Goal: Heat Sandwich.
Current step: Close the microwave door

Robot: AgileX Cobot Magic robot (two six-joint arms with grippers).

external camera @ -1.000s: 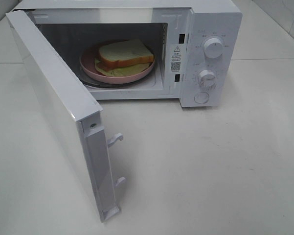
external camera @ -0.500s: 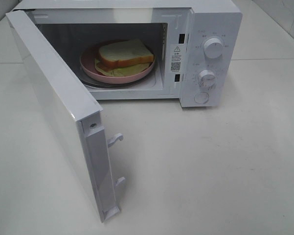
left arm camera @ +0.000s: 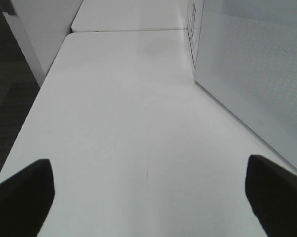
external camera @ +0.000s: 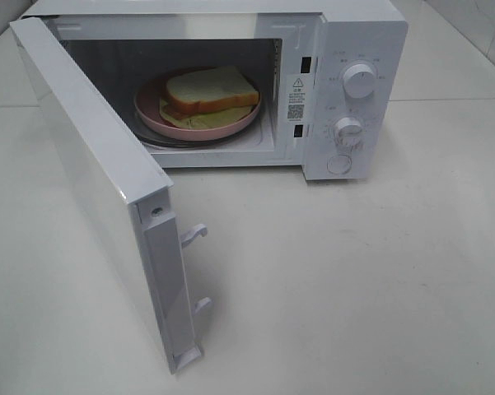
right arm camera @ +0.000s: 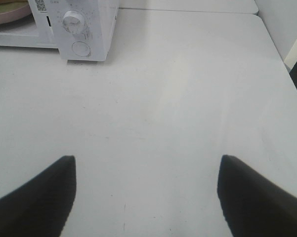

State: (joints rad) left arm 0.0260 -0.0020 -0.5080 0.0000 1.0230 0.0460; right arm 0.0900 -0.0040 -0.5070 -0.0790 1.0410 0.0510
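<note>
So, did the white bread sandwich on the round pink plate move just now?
No. The white bread sandwich sits unchanged on the round pink plate, equally near the microwave's QR label.

Standing here, I see no change at all over this last second. The high camera gives the same picture each time. The microwave point(external camera: 364, 37) has its door point(external camera: 91, 173) hanging open at the same angle. The sandwich point(external camera: 210, 89) lies in the same spot on the pink plate point(external camera: 151, 113) inside the cavity, and both knobs point(external camera: 360, 81) point as they did. Nothing on the table point(external camera: 354, 288) has shifted, come or gone. The two wrist cameras offer only the present look, so whether anything moved there I cannot tell.
</note>
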